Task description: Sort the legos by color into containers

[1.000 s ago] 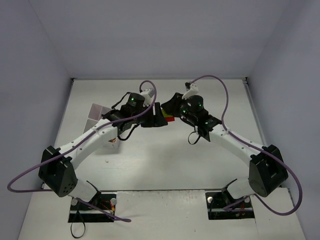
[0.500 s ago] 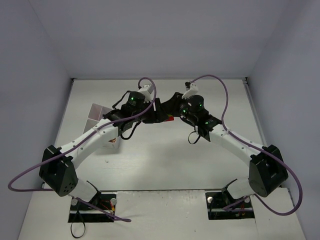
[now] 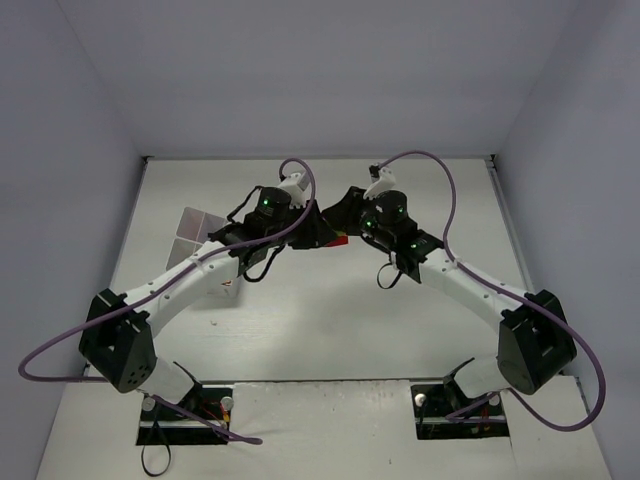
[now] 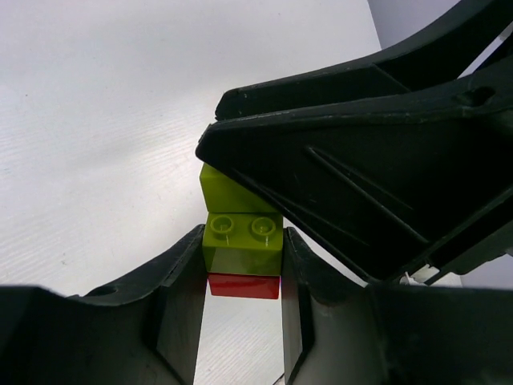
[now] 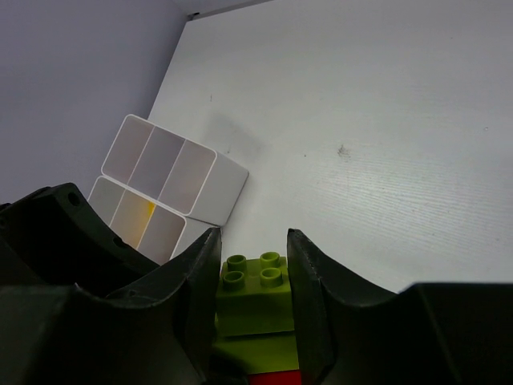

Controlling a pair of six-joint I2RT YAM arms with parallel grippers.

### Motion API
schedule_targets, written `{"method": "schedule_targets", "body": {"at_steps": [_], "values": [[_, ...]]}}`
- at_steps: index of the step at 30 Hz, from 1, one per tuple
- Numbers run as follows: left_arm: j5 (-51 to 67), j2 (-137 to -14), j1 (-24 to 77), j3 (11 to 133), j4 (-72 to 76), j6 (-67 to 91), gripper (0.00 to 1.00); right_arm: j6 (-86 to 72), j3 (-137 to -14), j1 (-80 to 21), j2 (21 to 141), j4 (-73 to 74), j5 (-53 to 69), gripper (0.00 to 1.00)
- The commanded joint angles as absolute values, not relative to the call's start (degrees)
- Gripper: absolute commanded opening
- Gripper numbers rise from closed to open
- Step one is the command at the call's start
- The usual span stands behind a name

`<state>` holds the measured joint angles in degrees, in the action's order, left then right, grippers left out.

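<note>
At centre: left claw (image 4: 240, 269), right claw (image 5: 254, 269) pinch green-red lego stack (image 5: 258, 309).

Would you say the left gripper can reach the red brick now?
Probably yes: the left gripper has the red brick between its fingers, under a green brick; the right gripper grips the top green brick.

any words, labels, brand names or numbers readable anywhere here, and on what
No text can be read in any view.
Green bricks, studs: no lettering can be made out.
White tray: no visible markings.
Arms: only green lights, no labels to read.
</note>
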<state>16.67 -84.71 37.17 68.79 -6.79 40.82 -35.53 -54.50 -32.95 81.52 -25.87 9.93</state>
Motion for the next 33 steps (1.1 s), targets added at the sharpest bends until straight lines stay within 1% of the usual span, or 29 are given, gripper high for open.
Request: {"method": "schedule_targets", "body": {"at_steps": [1,2,3,4,6,7,8,10,20,23,26,29,31,33], "values": [[15.47,-81.13,37.26,67.94,-4.39,37.71,0.06,-33.49,-56.25,-33.13,77.96,-27.69,10.02,0.06],[14.95,-80.69,37.18,67.33,-4.48,36.75,0.06,-33.05,-56.25,-33.13,77.87,-26.64,9.93,0.14],[14.77,-79.64,37.18,66.89,-4.48,36.13,0.06,-32.70,-56.34,-33.13,77.61,-26.11,9.84,0.20],[14.07,-79.11,37.18,66.54,-4.74,34.99,0.06,-31.91,-56.42,-32.96,77.43,-24.80,9.76,0.33],[13.19,-77.79,37.18,65.57,-5.10,34.11,0.06,-31.29,-56.60,-32.87,77.08,-23.73,9.49,0.44],[12.31,-77.00,37.09,65.22,-5.53,33.06,0.06,-30.59,-56.69,-32.61,76.82,-22.77,9.41,0.55],[12.04,-76.73,37.09,65.04,-5.80,32.52,0.06,-30.15,-56.69,-32.52,76.64,-22.33,9.06,0.57],[11.60,-76.12,37.09,64.34,-6.59,30.86,0.06,-29.62,-57.04,-32.08,76.03,-20.84,8.96,0.60],[9.58,-74.79,37.09,62.05,-8.87,28.04,0.06,-24.88,-57.48,-31.46,74.71,-16.09,10.02,0.59],[8.53,-74.27,37.09,60.65,-9.58,29.44,0.06,-22.15,-56.78,-31.46,74.01,-14.15,10.28,0.57],[7.82,-73.74,37.00,59.33,-9.67,31.28,0.06,-19.34,-54.59,-31.55,72.69,-14.06,11.77,0.58],[6.95,-73.65,36.91,59.24,-10.19,33.92,0.06,-16.79,-52.74,-31.99,71.64,-14.24,12.57,0.61],[6.51,-73.48,36.91,59.24,-10.11,36.64,0.06,-16.17,-51.77,-32.78,71.19,-14.85,13.53,0.76],[6.59,-73.30,36.83,59.06,-8.62,39.70,0.06,-16.35,-50.98,-33.48,71.19,-16.16,14.50,0.85]]}}
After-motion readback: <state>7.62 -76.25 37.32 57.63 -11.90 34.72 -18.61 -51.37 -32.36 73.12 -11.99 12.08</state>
